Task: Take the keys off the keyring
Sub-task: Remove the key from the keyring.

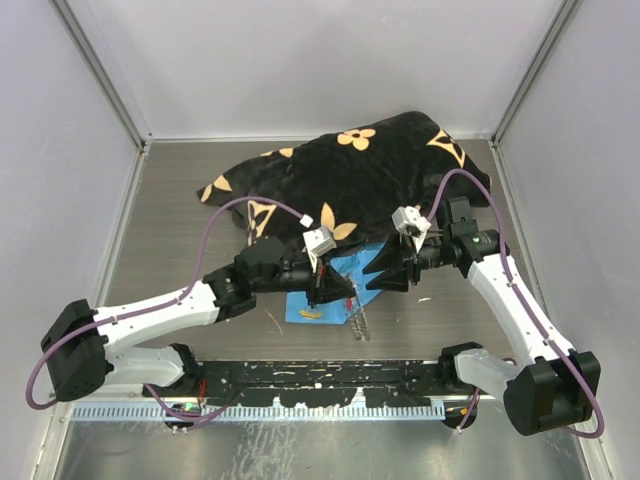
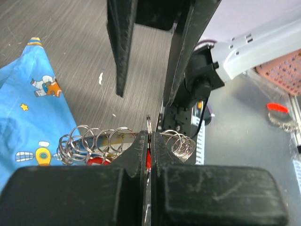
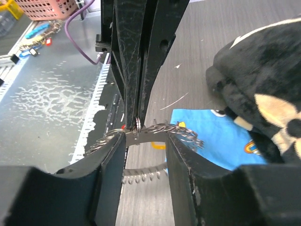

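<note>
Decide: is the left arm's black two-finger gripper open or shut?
Shut. In the left wrist view the left gripper has its black fingers pressed together, clamping the silvery chain-like metal keyring.

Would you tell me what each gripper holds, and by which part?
The left gripper is shut on the silvery chain-like metal keyring, pinching one loop partway along it; the right gripper is empty, open just short of it.

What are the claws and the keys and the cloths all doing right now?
Left claw: shut on the keyring.
Right claw: open, both fingertips just short of the keyring.
Keyring: pinched, both sides drooping.
Red key: among the keyring's loops.
Blue cloth: spread flat on the table.
Black cloth: bunched up at the back.
</note>
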Robot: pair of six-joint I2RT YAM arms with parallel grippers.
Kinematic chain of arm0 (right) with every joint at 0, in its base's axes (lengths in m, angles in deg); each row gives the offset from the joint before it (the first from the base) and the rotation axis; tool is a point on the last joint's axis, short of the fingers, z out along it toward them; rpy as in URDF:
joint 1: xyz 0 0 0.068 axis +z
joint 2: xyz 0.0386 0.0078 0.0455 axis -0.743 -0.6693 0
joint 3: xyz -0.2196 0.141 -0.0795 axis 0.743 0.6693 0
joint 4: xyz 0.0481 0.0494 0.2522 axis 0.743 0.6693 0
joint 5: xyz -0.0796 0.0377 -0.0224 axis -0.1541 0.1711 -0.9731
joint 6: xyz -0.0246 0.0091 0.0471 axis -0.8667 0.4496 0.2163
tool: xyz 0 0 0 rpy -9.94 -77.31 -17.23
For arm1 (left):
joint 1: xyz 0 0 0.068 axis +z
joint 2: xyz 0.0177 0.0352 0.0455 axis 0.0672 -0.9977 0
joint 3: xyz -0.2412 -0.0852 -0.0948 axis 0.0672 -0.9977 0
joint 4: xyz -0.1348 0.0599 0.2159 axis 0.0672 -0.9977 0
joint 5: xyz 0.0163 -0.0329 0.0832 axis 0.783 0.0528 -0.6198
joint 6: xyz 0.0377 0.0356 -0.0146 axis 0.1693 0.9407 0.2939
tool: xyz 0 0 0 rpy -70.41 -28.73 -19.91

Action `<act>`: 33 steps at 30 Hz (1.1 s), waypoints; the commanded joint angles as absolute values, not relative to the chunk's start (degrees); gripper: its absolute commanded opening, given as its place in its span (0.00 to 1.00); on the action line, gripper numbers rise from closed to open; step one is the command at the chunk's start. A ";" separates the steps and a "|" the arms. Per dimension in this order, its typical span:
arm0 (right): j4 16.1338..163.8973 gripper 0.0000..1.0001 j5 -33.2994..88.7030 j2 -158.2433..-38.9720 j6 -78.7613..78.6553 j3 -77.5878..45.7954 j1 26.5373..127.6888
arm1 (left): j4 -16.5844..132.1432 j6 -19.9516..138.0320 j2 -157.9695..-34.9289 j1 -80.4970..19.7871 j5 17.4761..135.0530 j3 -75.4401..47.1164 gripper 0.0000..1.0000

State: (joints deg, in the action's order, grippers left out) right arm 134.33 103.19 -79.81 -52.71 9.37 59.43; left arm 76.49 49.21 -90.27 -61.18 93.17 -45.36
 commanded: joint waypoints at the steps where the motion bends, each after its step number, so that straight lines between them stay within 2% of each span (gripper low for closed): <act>1: 144.45 0.49 101.48 -80.11 -63.40 3.03 59.92 | 58.17 57.53 -87.77 -60.93 98.11 -36.42 0.00; 7: 145.18 0.57 101.62 -80.25 -65.14 3.70 61.19 | 40.79 62.35 -91.65 -59.23 103.44 -25.25 0.00; 15: 143.89 0.56 103.09 -80.27 -64.25 4.27 62.02 | 26.56 66.94 -100.69 -58.16 109.57 -13.49 0.00; 22: 140.05 0.46 104.14 -80.11 -60.17 6.15 63.08 | 26.33 67.64 -102.83 -58.06 110.11 -10.38 0.00; 33: 134.44 0.42 104.76 -80.11 -54.77 9.28 64.43 | 29.12 66.18 -102.71 -58.03 110.32 -10.58 0.00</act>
